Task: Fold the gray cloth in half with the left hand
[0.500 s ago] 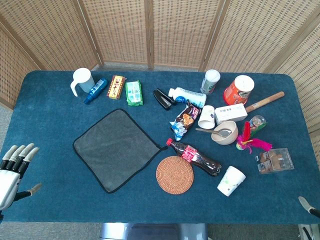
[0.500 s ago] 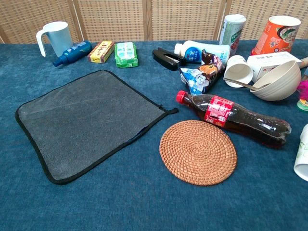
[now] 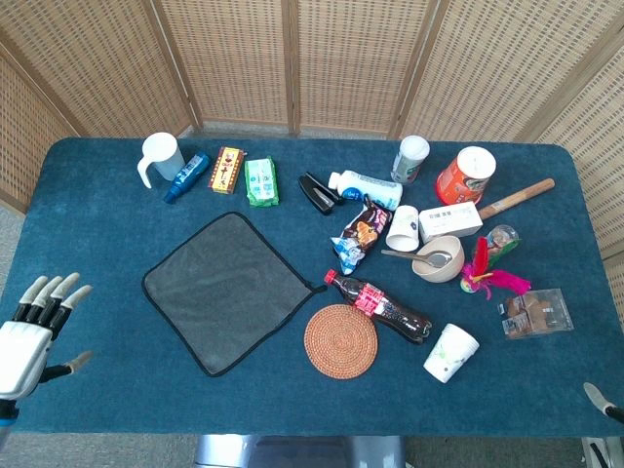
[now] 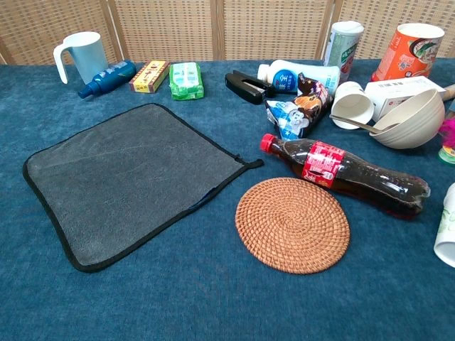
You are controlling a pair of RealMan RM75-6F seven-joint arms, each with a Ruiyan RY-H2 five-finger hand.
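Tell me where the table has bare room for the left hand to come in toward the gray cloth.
Bare blue table lies between the left hand and the flat gray cloth, and along the near edge below it. Right of the cloth it is crowded: round woven coaster, lying cola bottle, beige bowl.
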